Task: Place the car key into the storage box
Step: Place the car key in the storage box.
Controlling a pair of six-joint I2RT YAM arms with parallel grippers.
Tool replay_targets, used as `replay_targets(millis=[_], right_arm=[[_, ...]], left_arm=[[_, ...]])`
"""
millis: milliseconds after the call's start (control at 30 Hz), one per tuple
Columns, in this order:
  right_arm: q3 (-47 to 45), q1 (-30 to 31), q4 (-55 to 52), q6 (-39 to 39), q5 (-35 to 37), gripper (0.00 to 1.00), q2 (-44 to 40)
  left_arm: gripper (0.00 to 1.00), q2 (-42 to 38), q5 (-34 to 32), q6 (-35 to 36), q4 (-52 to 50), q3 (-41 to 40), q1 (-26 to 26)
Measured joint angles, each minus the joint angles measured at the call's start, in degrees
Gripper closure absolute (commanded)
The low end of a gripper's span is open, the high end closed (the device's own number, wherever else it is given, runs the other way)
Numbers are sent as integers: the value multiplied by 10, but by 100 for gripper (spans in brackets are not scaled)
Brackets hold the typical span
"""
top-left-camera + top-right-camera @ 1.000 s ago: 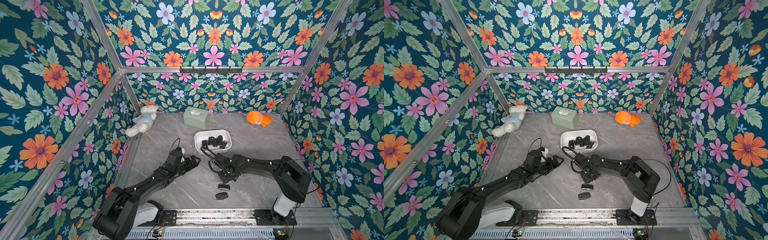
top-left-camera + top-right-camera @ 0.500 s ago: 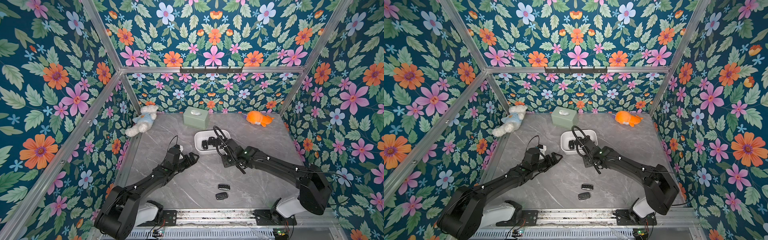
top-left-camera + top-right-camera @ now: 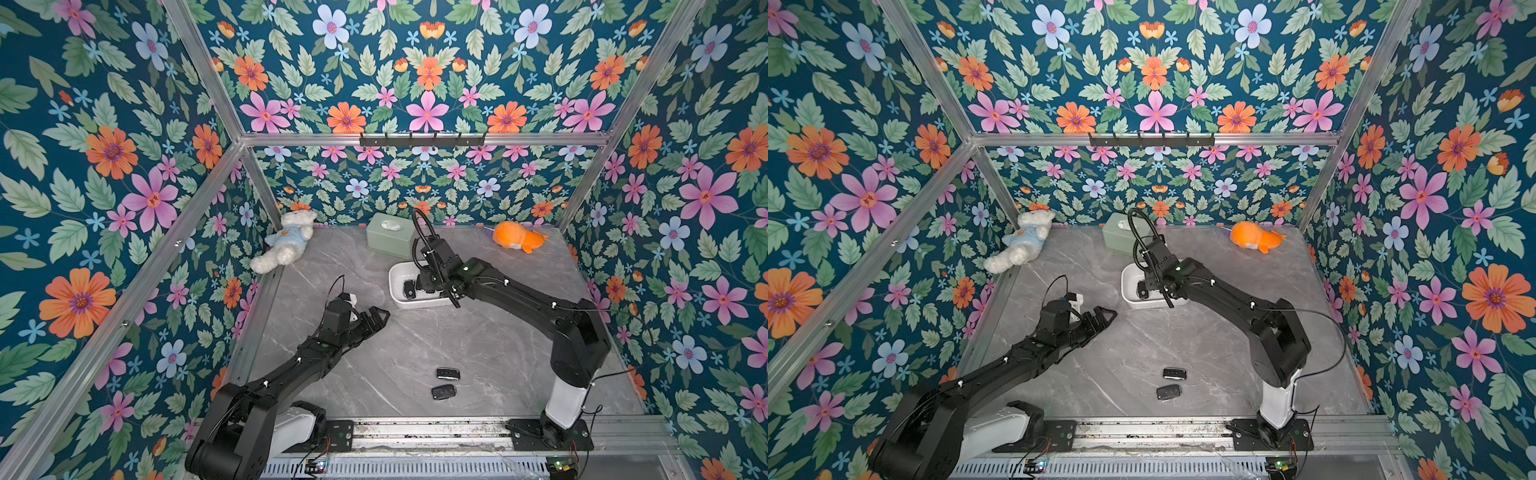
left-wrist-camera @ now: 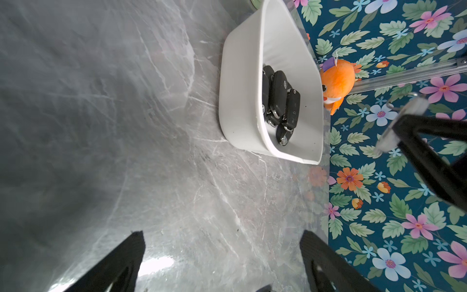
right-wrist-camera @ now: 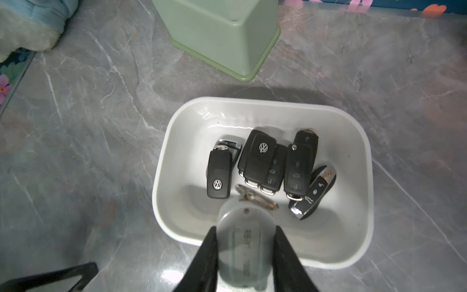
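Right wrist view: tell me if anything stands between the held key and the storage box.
Nothing visible does. The right gripper pinches a translucent tag, and its metal key dangles over the open storage box, with bare floor beside the key fobs inside.

Storage box (image 5: 262, 101): plain white.
Key fobs (image 5: 260, 161) in it: black with silver trim, two bearing a round silver badge.
Key tag (image 5: 246, 242): translucent grey with faint dark print.
Loose fobs (image 3: 448, 374): black, silver-edged.
Tissue box (image 3: 388, 239): sage green.
Plush bear (image 3: 286, 241): white with a pale blue top.
Plush toy (image 3: 517, 239): orange.
Tabletop (image 3: 457, 353): grey marble with pale veins.
Walls (image 3: 428, 83): dark teal with pink, orange and pale blue flowers and green leaves.
Arms (image 3: 307, 361): black.
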Motion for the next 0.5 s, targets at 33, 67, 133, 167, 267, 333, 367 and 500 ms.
replay_targets(millis=[33, 67, 133, 167, 267, 333, 367, 500], right_arm=[[21, 0, -5, 0, 7, 72, 17], [38, -1, -13, 0, 11, 72, 31], [76, -3, -33, 1, 21, 71, 63], [92, -3, -39, 1, 24, 71, 76], [131, -9, -60, 5, 32, 71, 113], [154, -14, -75, 18, 37, 71, 135], [160, -17, -78, 18, 38, 71, 142], [166, -28, -94, 35, 37, 71, 161]], left_arm=[[1, -4, 0, 0, 0, -2, 2], [1, -8, 0, 0, 0, -5, 3], [1, -16, 0, 0, 0, -9, 4], [1, -19, -1, 0, 0, -11, 4], [1, -30, -5, 0, -1, -17, 6], [1, -38, -7, 0, -4, -20, 6], [1, -41, -9, 0, -5, -21, 6], [1, -49, -13, 1, -8, -22, 6]])
